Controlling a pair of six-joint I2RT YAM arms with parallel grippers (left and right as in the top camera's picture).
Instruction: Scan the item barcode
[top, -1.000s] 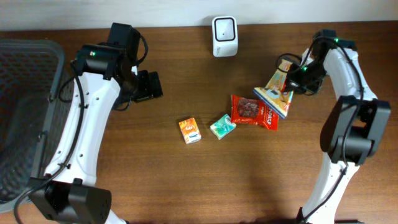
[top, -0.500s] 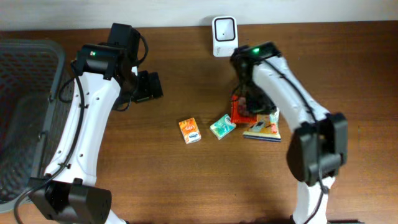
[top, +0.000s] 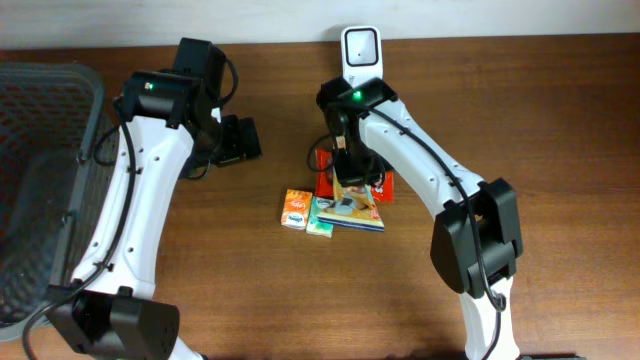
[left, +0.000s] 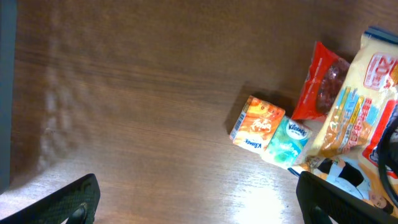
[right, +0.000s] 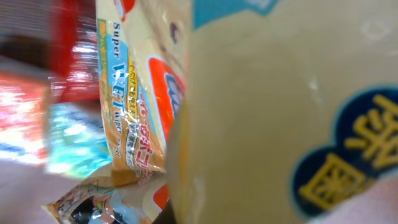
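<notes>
One scanner (top: 360, 52) appears overhead only, beyond the pouch (top: 355, 212).

One white barcode scanner (top: 360, 45). Just in front of it: one orange tissue pack (top: 295, 209), one teal Kleenex pack (top: 321, 216), one red snack bag (top: 384, 187), one yellow wet-wipes pack (top: 357, 208). Far left of it: one grey mesh basket (top: 40, 110).

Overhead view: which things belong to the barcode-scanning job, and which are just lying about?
Job: white barcode scanner; yellow-and-blue plastic packet, gripped by the right gripper.
Lying about: small orange box; teal tissue pack; red snack bag; grey mesh basket.
</notes>
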